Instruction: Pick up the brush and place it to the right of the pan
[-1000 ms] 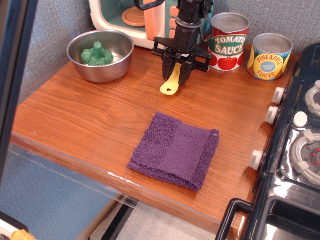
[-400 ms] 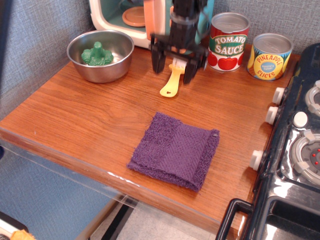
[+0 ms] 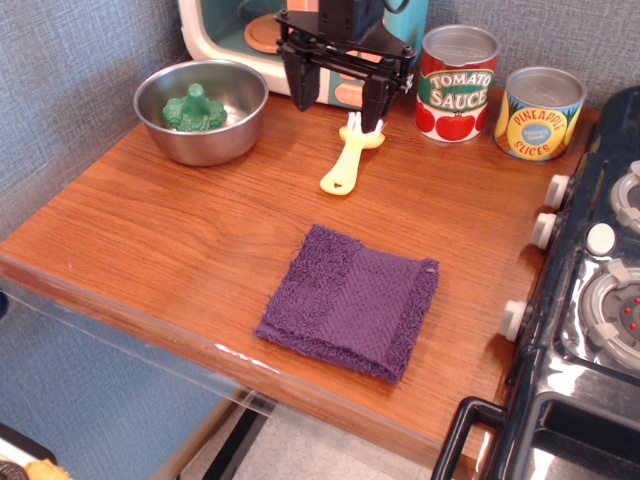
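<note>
In the single view, the black robot hand hangs at the upper centre of the frame with its two dark fingers spread wide and nothing between them. Just below and a little right of it, the small yellow plastic brush with white bristles lies flat on the brown wooden table, bristle end towards the top of the frame, rounded handle with a dark mark pointing down and left. The brush sits apart from the fingers' tips, close under the right one.

To the left, in the upper left of the frame, stands the round shiny silver metal pan, holding a green plastic toy. The brush lies to the right of this pan, with bare table between them.

Right of the hand stands a red and white can labelled "TOMATO SAUCE", with tomatoes pictured. Further right is a yellow and blue can reading "PINEAPPLE SLICES".

Behind the hand, at the top edge, is a cream and teal toy oven. A folded purple cloth lies at the centre, lower down. A black toy stove with white knobs fills the right edge.
</note>
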`<action>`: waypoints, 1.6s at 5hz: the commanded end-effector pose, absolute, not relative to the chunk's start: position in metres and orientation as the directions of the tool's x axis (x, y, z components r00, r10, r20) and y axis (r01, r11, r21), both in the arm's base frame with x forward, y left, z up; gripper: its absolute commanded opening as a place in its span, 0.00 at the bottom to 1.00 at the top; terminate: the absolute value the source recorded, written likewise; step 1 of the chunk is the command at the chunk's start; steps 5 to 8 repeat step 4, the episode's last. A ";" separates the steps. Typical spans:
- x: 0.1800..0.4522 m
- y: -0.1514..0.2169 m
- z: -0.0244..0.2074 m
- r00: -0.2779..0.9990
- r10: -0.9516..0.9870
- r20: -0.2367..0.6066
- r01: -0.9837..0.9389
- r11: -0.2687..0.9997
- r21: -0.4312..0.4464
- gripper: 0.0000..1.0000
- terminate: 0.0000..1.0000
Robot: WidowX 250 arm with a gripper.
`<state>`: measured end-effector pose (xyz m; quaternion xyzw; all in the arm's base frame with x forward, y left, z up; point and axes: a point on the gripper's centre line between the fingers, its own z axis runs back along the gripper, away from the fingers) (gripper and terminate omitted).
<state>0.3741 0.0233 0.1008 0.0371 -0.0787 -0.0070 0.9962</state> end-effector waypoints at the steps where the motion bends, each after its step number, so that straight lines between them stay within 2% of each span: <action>1: 0.329 0.034 0.115 0.984 -0.024 0.177 0.014 0.998 0.058 1.00 0.00; 3: 0.329 0.034 0.115 0.984 -0.024 0.177 0.014 0.998 0.058 1.00 0.00; 4: 0.329 0.034 0.115 0.984 -0.024 0.177 0.014 0.998 0.058 1.00 1.00; 8: 0.329 0.034 0.115 0.984 -0.024 0.177 0.014 0.998 0.058 1.00 1.00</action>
